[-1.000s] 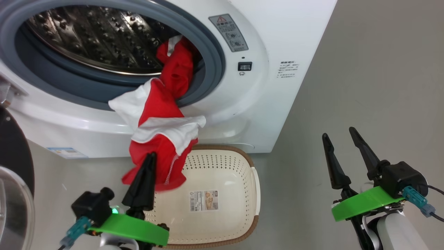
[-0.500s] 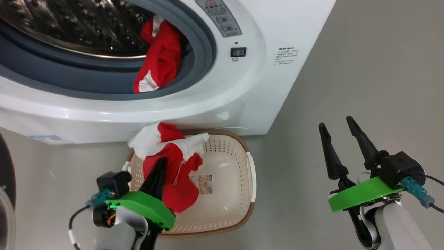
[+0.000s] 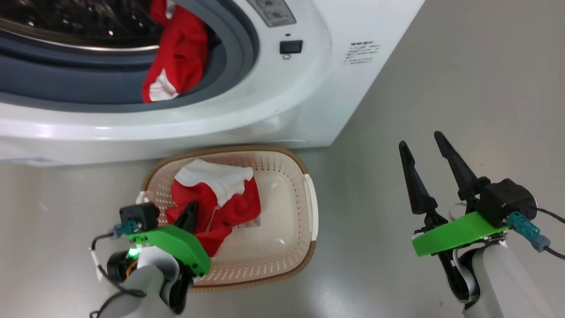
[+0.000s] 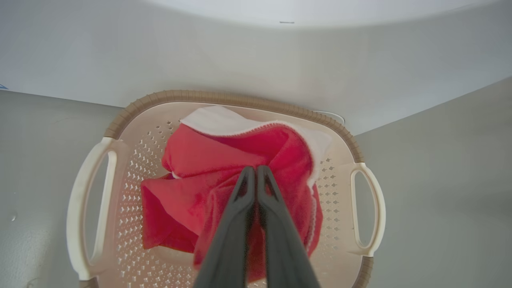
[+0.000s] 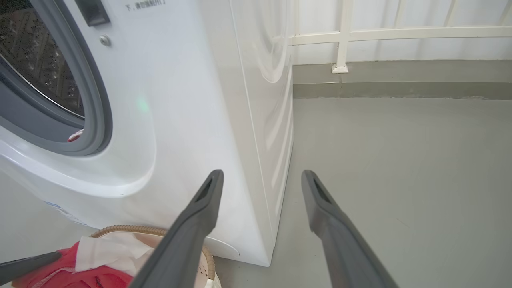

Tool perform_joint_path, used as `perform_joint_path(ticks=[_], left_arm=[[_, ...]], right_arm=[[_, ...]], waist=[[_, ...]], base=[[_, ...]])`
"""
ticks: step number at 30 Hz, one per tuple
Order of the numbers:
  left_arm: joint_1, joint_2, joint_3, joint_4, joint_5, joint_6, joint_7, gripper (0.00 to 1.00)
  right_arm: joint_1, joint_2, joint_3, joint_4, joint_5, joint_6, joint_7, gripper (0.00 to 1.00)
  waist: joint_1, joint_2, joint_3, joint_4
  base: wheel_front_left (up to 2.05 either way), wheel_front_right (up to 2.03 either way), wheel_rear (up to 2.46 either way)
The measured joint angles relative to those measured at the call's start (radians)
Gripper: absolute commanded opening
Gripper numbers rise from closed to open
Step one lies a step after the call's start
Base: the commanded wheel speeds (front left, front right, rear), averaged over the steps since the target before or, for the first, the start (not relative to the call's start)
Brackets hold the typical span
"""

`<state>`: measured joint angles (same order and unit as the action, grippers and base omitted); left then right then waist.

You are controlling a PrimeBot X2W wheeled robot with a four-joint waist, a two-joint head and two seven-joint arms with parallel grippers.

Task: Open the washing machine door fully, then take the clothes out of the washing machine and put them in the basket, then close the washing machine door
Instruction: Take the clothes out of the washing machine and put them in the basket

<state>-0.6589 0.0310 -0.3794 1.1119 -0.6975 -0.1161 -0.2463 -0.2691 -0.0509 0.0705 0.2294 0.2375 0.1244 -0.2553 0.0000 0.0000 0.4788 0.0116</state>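
The white washing machine [image 3: 309, 88] stands with its opening uncovered; its door is out of view. One red and white piece of the clothes [image 3: 176, 48] hangs over the grey ring at the drum's mouth. Another red garment [image 3: 225, 201] [image 4: 216, 152] lies bunched in the cream basket [image 3: 289, 207] [image 4: 340, 176] on the floor in front of the machine. My left gripper [image 3: 190, 211] [image 4: 253, 170] reaches down into the basket, shut on that garment's fabric. My right gripper [image 3: 419, 138] [image 5: 261, 173] hovers open and empty to the right of the basket.
Grey floor [image 3: 463, 88] spreads out to the right of the machine. In the right wrist view a white railing [image 5: 340, 40] and a low kerb run along the far wall. The basket's brown rim [image 3: 282, 154] sits close against the machine's base.
My left gripper has pulled the red garment out of the machine's mouth and lowered it into the basket. The head camera has tilted down. The right gripper stays open.
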Motion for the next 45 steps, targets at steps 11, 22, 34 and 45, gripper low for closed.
perform_joint_path(ticks=[11, 22, 34, 45], left_arm=[[-0.093, -0.006, -0.037, 0.125, -0.017, 0.0, 0.0, 0.0], [-0.122, -0.006, -0.071, 0.159, -0.026, 0.0, -0.001, 1.0], [-0.11, 0.007, -0.016, -0.017, 0.013, 0.016, -0.003, 1.0], [0.06, 0.008, 0.15, -0.295, 0.118, 0.029, -0.003, 1.0]], right_arm=[[-0.031, 0.0, 0.008, -0.003, -0.002, 0.0, 0.0, 1.0], [-0.052, 0.0, 0.004, -0.006, -0.009, 0.0, 0.0, 1.0], [-0.052, 0.0, -0.018, 0.012, -0.009, 0.0, 0.0, 1.0], [-0.039, 0.0, -0.032, 0.033, -0.012, 0.0, 0.0, 1.0]], waist=[[0.0, 0.0, 0.084, -0.028], [0.0, 0.0, 0.125, -0.052], [0.0001, 0.0, 0.077, -0.036], [0.0, 0.0, -0.012, -0.009]], base=[[0.0, 0.0, 0.0], [0.0, 0.0, 0.0], [0.0, 0.0, 0.0], [0.0, 0.0, 0.0]])
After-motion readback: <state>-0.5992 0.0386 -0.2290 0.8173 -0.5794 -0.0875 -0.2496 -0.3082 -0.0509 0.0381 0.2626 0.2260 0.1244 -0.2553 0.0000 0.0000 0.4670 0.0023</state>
